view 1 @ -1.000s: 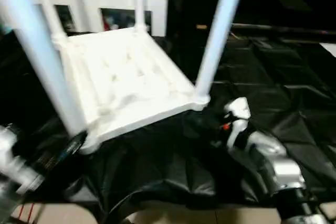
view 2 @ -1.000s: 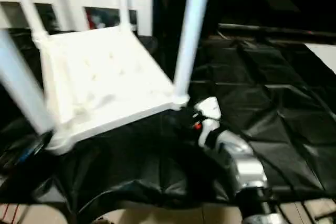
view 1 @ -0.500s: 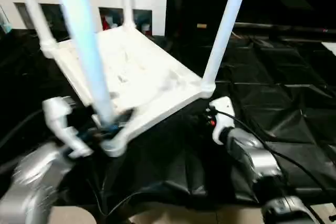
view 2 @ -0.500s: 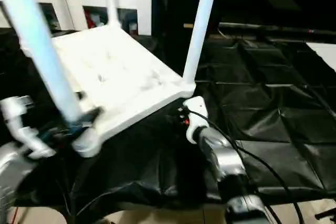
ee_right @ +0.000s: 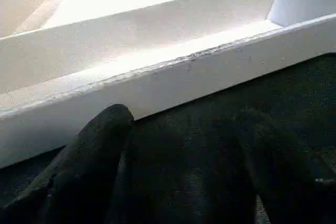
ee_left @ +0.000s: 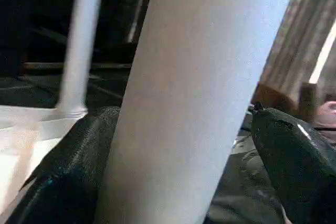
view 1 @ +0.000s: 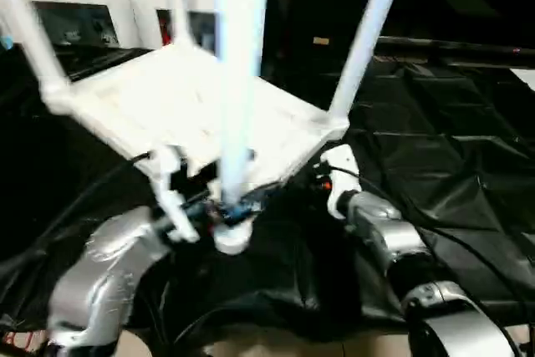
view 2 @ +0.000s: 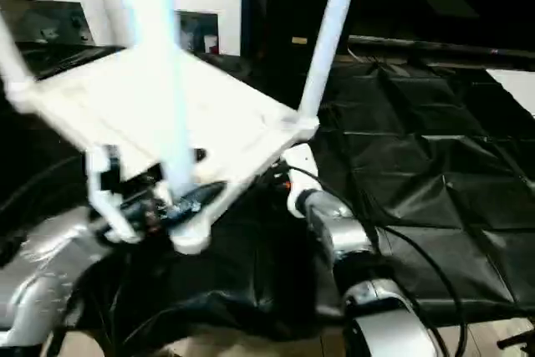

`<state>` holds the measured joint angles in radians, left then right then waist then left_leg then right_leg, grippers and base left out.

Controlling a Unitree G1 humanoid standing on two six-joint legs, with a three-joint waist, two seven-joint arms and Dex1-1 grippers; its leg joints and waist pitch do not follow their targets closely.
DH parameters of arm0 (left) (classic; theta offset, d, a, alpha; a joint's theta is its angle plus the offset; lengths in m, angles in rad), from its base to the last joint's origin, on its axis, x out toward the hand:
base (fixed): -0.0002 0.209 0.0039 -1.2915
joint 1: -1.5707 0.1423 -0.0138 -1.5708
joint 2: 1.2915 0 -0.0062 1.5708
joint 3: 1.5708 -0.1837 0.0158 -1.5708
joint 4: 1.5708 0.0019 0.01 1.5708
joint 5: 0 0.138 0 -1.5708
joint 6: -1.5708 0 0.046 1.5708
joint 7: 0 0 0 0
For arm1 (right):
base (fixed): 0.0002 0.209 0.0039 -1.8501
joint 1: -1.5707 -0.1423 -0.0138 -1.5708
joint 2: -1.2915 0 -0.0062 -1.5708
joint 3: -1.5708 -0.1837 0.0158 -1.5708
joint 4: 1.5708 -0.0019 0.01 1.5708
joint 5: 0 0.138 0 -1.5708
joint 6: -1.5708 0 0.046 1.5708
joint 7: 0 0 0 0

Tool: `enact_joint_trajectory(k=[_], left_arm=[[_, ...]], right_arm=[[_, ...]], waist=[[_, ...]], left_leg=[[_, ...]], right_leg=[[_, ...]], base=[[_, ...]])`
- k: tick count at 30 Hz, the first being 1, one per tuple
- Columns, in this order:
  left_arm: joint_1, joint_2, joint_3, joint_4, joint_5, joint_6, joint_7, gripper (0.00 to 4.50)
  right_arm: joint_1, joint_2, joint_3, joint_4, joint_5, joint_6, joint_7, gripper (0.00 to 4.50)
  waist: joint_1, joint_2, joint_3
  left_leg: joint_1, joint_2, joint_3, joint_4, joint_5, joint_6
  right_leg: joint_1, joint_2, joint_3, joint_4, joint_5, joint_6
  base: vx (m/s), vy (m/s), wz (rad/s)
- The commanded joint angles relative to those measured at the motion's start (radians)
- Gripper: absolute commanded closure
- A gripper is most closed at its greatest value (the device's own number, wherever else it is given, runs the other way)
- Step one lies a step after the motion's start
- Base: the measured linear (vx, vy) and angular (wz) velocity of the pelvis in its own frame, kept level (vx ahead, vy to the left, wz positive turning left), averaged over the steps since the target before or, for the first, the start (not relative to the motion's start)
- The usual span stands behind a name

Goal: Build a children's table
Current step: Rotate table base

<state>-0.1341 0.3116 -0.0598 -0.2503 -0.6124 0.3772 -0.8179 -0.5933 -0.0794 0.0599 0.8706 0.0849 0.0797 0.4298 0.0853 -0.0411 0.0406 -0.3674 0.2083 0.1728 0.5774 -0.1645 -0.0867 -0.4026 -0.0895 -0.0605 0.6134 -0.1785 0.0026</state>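
Presently, findings as inspected:

Table position: the children's table (view 1: 192, 114) lay upside down on the black sheeting (view 1: 468, 140), ribbed underside up, top tilted, the corner at six o'clock raised.

Legs: four white tube legs stood up from the corner sockets; the nearest leg (view 1: 241, 56) ran off the head view toward twelve o'clock, the right-hand leg (view 1: 368, 35) at about two o'clock.

Reason for posture: judged that inverting the top exposed the sockets for seating legs, and the lift at the near corner suggested the assembled piece was being repositioned or turned over.

Left gripper (ee_left: 173, 171): jaws stood wide, straddling the nearest leg just above its socket; one black finger (ee_left: 68, 177) lay against the tube, the other finger (ee_left: 294, 161) stood slightly off it. Whether the leg was firmly clamped could not be told.

Right gripper (ee_right: 173, 166): jaws well apart, holding nothing visible, fingers (ee_right: 89, 156) low on the sheeting just below the rim (ee_right: 173, 77) of the top.

Cabinet (view 1: 84, 14): at eleven o'clock behind, well apart.
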Motion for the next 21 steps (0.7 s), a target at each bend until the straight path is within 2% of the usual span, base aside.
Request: enact_joint_trajectory(k=[1,7,9,12,13,15,16,18,20,21], left_arm=[[-0.038,-0.021,-0.069,0.008,0.013,0.012,-0.031,0.11],[-0.109,-0.08,-0.131,0.056,0.044,-0.022,-0.046,0.11],[-0.128,-0.102,-0.157,0.072,0.055,-0.028,-0.055,0.11],[-0.152,-0.124,-0.187,0.096,0.068,-0.038,-0.066,0.11],[-0.163,-0.134,-0.199,0.11,0.076,-0.047,-0.071,0.11],[-0.17,-0.14,-0.207,0.119,0.084,-0.056,-0.077,0.11],[-0.183,-0.154,-0.224,0.136,0.103,-0.069,-0.088,0.11],[-0.192,-0.161,-0.236,0.151,0.121,-0.081,-0.091,0.11],[-0.201,-0.167,-0.248,0.175,0.156,-0.107,-0.086,0.11],[-0.219,-0.171,-0.251,0.221,0.211,-0.128,-0.04,0.11]], right_arm=[[-0.033,0.029,0.02,0.013,0.001,-0.022,0.039,0.9],[-0.05,0.062,0.033,0.047,-0.01,-0.054,0.072,0.9],[-0.046,0.073,0.039,0.045,-0.012,-0.055,0.08,0.9],[-0.042,0.086,0.044,0.045,-0.014,-0.061,0.089,0.9],[-0.04,0.092,0.044,0.049,-0.014,-0.071,0.098,0.9],[-0.039,0.095,0.045,0.051,-0.014,-0.083,0.105,0.9],[-0.037,0.1,0.045,0.05,-0.016,-0.093,0.111,0.9],[-0.037,0.101,0.04,0.052,-0.019,-0.098,0.104,0.9],[-0.04,0.1,0.033,0.058,-0.024,-0.104,0.079,0.9],[-0.046,0.094,0.019,0.068,-0.025,-0.111,0.052,0.9]], waist=[[0.001,0.006,-0.057],[-0.004,0.008,-0.057],[-0.007,0.007,-0.058],[-0.012,0.008,-0.059],[-0.017,0.005,-0.06],[-0.021,0.005,-0.06],[-0.022,0.008,-0.06],[-0.023,0.006,-0.061],[-0.023,0.008,-0.06],[-0.023,0.008,-0.06]], left_leg=[[0.009,0.012,0.005,-0.068,-0.268,-0.031],[0.011,0.012,0.006,-0.067,-0.256,-0.027],[0.006,0.013,0.004,-0.068,-0.251,-0.028],[0.007,0.013,0.004,-0.066,-0.241,-0.025],[0.005,0.013,0.003,-0.066,-0.237,-0.022],[0.005,0.013,0.003,-0.064,-0.228,-0.015],[0.004,0.013,0.003,-0.064,-0.223,-0.01],[0.006,0.013,0.004,-0.062,-0.218,-0.006],[0.008,0.014,0.004,-0.062,-0.221,0.0],[0.007,0.015,0.004,-0.063,-0.228,-0.002]], right_leg=[[0.045,-0.034,0.036,-0.065,-0.214,-0.155],[0.043,-0.034,0.036,-0.064,-0.196,-0.166],[0.049,-0.036,0.036,-0.062,-0.187,-0.169],[0.049,-0.035,0.035,-0.06,-0.16,-0.18],[0.052,-0.035,0.035,-0.059,-0.143,-0.188],[0.052,-0.035,0.034,-0.058,-0.126,-0.196],[0.053,-0.036,0.035,-0.057,-0.116,-0.203],[0.053,-0.036,0.035,-0.058,-0.108,-0.208],[0.052,-0.036,0.035,-0.058,-0.102,-0.216],[0.053,-0.037,0.035,-0.057,-0.107,-0.219]], base=[[0.0,0.0,0.0],[0.0,0.0,0.0],[0.0,0.0,0.0],[0.0,0.0,0.0],[0.0,0.0,0.0],[0.0,0.0,0.0],[0.0,0.0,0.0],[0.0,0.0,0.0],[0.0,0.0,0.0],[0.0,0.0,0.0]])
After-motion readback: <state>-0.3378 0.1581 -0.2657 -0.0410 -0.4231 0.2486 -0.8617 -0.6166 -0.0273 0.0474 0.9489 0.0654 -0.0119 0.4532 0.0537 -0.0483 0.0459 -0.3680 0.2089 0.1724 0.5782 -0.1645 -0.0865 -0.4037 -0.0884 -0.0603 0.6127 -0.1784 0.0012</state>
